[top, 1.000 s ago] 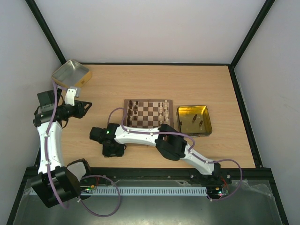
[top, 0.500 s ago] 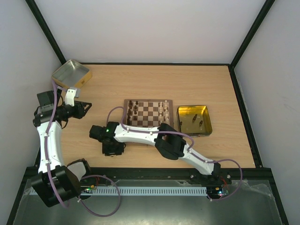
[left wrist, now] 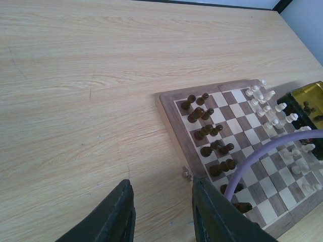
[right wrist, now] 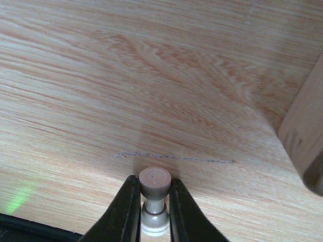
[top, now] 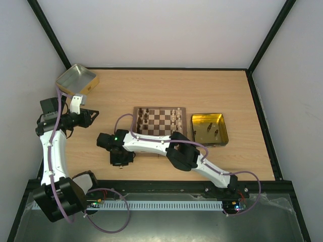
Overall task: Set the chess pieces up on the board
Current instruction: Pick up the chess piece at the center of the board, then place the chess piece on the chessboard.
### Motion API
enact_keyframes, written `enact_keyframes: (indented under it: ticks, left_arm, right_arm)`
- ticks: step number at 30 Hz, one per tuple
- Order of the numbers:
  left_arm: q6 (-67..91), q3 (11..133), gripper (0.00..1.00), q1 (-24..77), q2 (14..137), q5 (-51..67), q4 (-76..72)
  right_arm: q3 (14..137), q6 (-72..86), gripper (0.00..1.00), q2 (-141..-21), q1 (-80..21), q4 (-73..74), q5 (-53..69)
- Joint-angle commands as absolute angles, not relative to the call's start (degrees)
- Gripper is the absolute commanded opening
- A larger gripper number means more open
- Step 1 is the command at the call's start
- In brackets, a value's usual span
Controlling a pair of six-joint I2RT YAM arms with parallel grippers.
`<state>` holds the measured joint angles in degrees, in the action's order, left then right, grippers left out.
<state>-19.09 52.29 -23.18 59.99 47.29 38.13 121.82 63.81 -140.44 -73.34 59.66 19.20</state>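
My right gripper (right wrist: 155, 182) is shut on a pale cream chess piece (right wrist: 154, 200), its fingers (right wrist: 127, 209) pinching the flat round end just above the table. From above, this gripper (top: 121, 160) sits left of the board's (top: 160, 108) near corner. Dark pieces (left wrist: 208, 132) stand along the board's left columns. Pale pieces (left wrist: 265, 103) stand along its right side. My left gripper (left wrist: 161, 182) hangs open and empty over bare table, left of the board's rim (left wrist: 171, 126). In the top view the left gripper (top: 93, 115) is far left.
A gold tray (top: 222, 126) with a few pieces in it lies right of the board. A second gold tin (top: 76, 79) rests at the back left corner. A purple cable (left wrist: 257, 159) arcs over the board. The board's edge (right wrist: 303, 136) rises right of my right gripper.
The right gripper's jaws have closed onto the pale piece and its wrist shifted slightly. The left arm has stayed put.
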Motion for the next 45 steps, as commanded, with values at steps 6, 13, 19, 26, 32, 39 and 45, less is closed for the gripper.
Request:
enact_keyframes:
  ticks: [6, 13, 19, 26, 32, 39, 45]
  left_arm:
    - [-19.9, 51.6, 0.33, -23.5, 60.4, 48.5, 38.8]
    - [-19.5, 51.3, 0.33, -23.5, 59.7, 48.1, 38.4]
    - [-19.2, 51.2, 0.33, -23.5, 59.5, 48.0, 38.1]
    - [-19.1, 51.0, 0.34, -23.5, 57.8, 48.2, 37.6]
    - [-18.4, 50.6, 0.35, -23.4, 57.0, 48.2, 36.7]
    - [-17.5, 50.5, 0.35, -23.0, 57.2, 48.1, 35.8]
    - [-17.1, 50.2, 0.36, -22.6, 56.9, 47.8, 35.3]
  right_arm:
    - [117.4, 62.1, 0.04, -140.5, -73.1, 59.6, 17.8]
    - [109.9, 61.8, 0.02, -132.1, -73.8, 54.2, 10.6]
    - [96.3, 63.8, 0.02, -119.0, -77.4, 47.7, 4.5]
    - [72.5, 70.3, 0.02, -98.5, -82.3, 39.0, -8.9]
    - [49.0, 74.8, 0.02, -80.8, -86.0, 32.0, -25.6]
    - [31.4, 67.9, 0.02, -67.9, -86.1, 17.4, -35.8]
    - [28.8, 60.0, 0.02, -61.3, -86.2, 12.4, -38.7]
